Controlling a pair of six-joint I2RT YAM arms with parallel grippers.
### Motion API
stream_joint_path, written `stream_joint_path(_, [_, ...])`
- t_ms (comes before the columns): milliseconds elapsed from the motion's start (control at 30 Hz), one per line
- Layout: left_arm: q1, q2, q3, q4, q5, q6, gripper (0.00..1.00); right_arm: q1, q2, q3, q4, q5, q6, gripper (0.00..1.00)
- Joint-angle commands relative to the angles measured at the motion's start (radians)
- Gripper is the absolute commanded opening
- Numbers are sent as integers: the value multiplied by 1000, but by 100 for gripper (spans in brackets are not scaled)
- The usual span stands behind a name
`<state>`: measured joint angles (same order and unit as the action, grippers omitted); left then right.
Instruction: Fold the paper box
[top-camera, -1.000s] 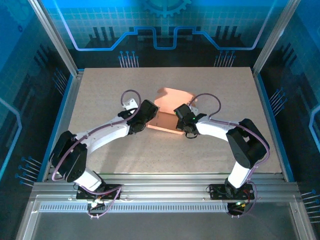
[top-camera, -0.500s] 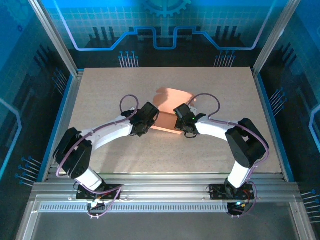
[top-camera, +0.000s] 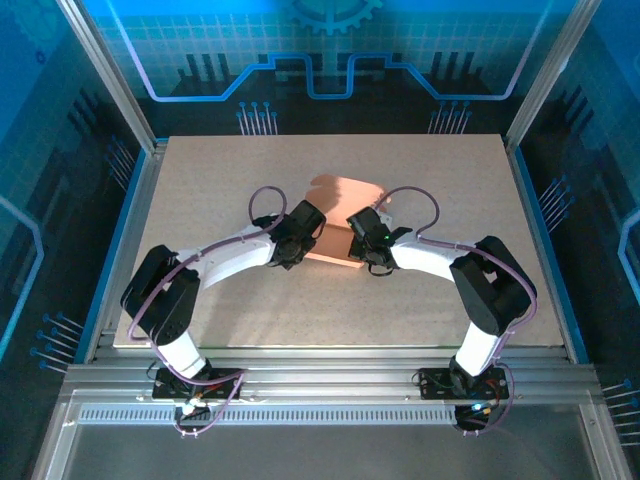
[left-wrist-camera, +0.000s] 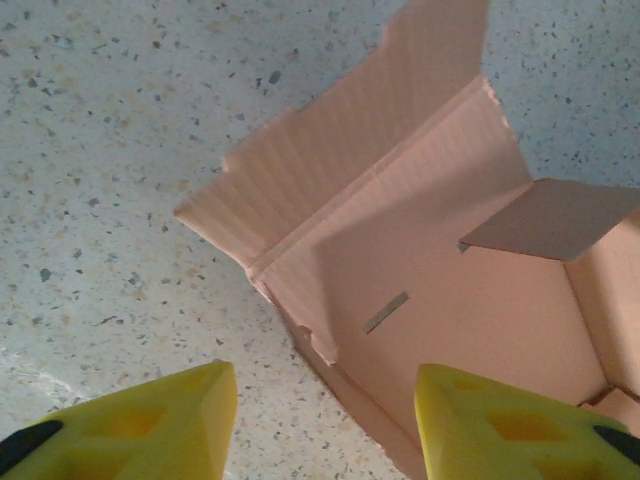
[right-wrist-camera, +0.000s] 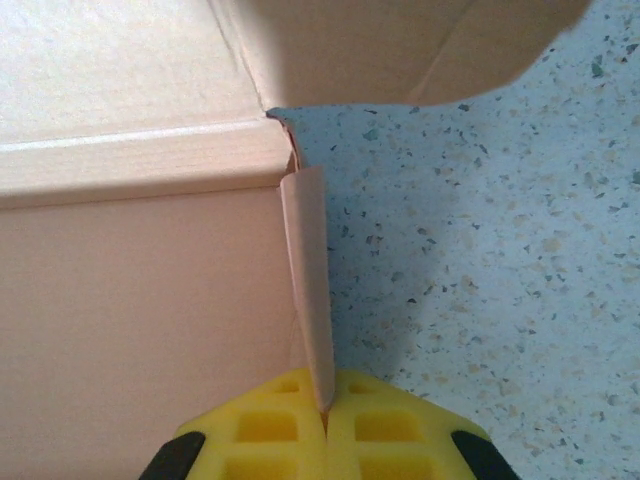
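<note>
The paper box lies about in the middle of the bench, half formed, with one arm at each side of it. I judge that the step in hand is the raising of the walls and the tucking of the corner flaps.

At the right side of the box, the right jaws are pressed together on a thin corner flap, which stands on edge between the yellow fingers. At the left side of the box, the left jaws are spread, one yellow finger outside the near wall and the other inside, and neither seems to press the card yet.

The next move probably asks the left jaws to come together on this wall edge and to turn it up along its crease, while the right jaws hold the corner steady. The card is thin, so a hard pull could tear it.

The box is salmon-orange with fine ribs. Its far panel lies back from the box floor, a side flap leans inward, and a small slot is cut in the floor. The near edge looks a little ragged.
</note>
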<state>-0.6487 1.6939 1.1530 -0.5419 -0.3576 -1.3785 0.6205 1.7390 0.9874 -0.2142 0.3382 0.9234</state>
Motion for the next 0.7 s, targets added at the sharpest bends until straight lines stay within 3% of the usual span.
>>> stream_joint_path(0, [27, 42, 21, -17, 39, 4, 47, -7, 16, 4, 4, -14, -11, 0])
stream_joint_path(167, [43, 60, 30, -17, 55, 21, 40, -5, 19, 7, 5, -22, -20, 0])
stream_joint_path(300, [43, 63, 42, 1, 52, 134, 33, -4, 29, 8, 9, -31, -23, 0])
stream_joint_path(667, [42, 101, 86, -18, 90, 294, 26, 4, 51, 25, 14, -57, -35, 0])
